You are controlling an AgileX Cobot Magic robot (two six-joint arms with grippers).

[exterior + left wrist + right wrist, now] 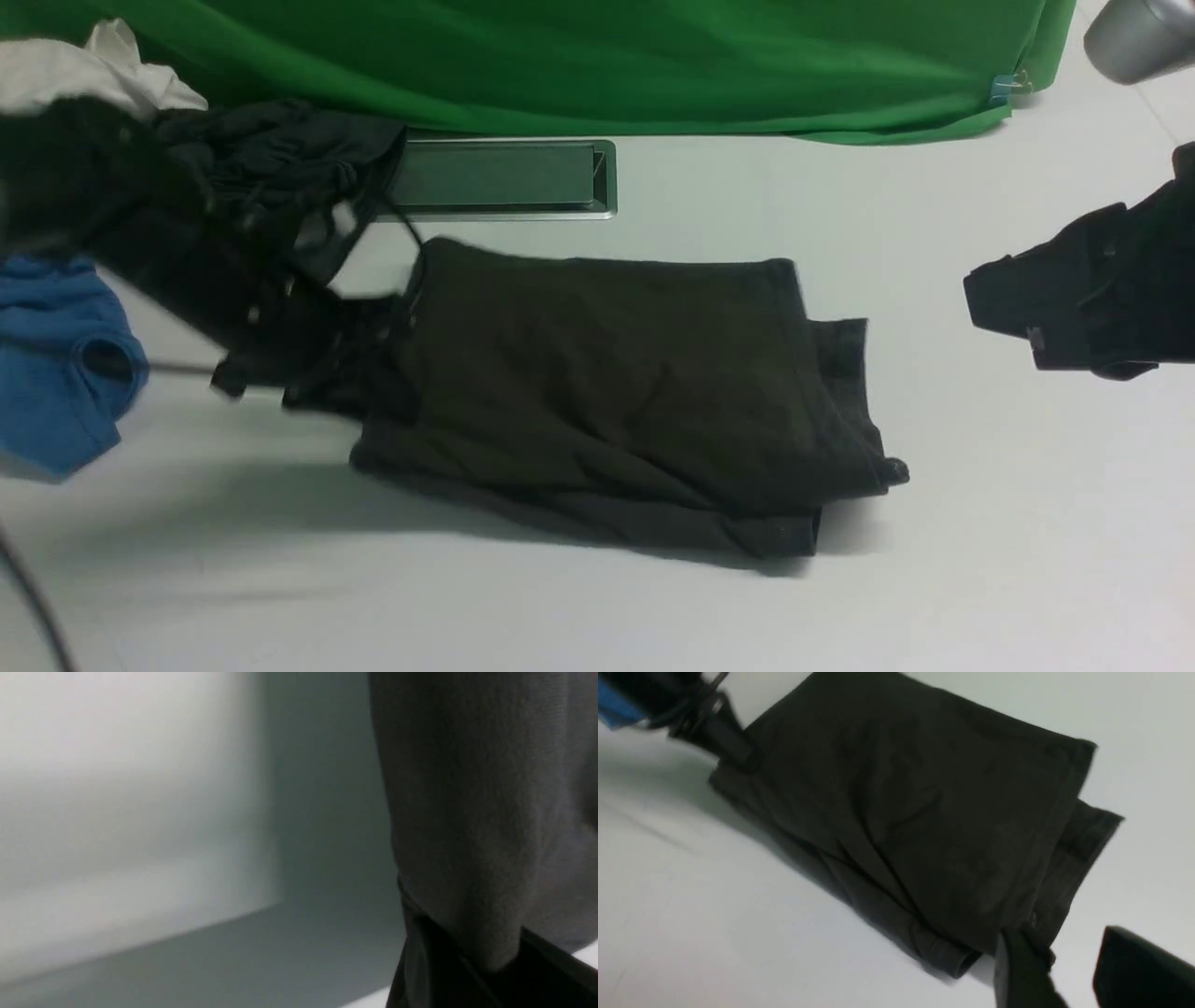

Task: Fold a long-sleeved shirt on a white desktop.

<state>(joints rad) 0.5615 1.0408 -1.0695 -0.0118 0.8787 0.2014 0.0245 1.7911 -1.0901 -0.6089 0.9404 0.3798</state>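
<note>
The long-sleeved shirt [616,401] lies folded into a thick, nearly rectangular packet in the middle of the white desktop [980,560]. It is dark olive-black. At its right side 1 lower layer sticks out a little beyond the top layer, and some creases run across the top layer. The silver-framed cable hatch [504,177] is just behind the packet, close to its left rear corner. The green cloth [607,56] hangs behind the hatch.

The left gripper [369,350] is at the left edge of the shirt and looks blurred in the front view. In the left wrist view, grey-looking fabric hangs close before the camera and lies against 1 black finger [448,970]. The jaws are most likely closed on the fabric.

The right gripper [1001,317] is to the right of the shirt, apart from it, over bare desktop. In the right wrist view its 2 fingers stand apart with a clear gap, and nothing is between them. 1 finger appears near the right front corner of the packet.

At the left end of the desktop there are a blue garment [56,373], a crumpled dark garment [280,154] and a white cloth [75,70] behind them.
</note>
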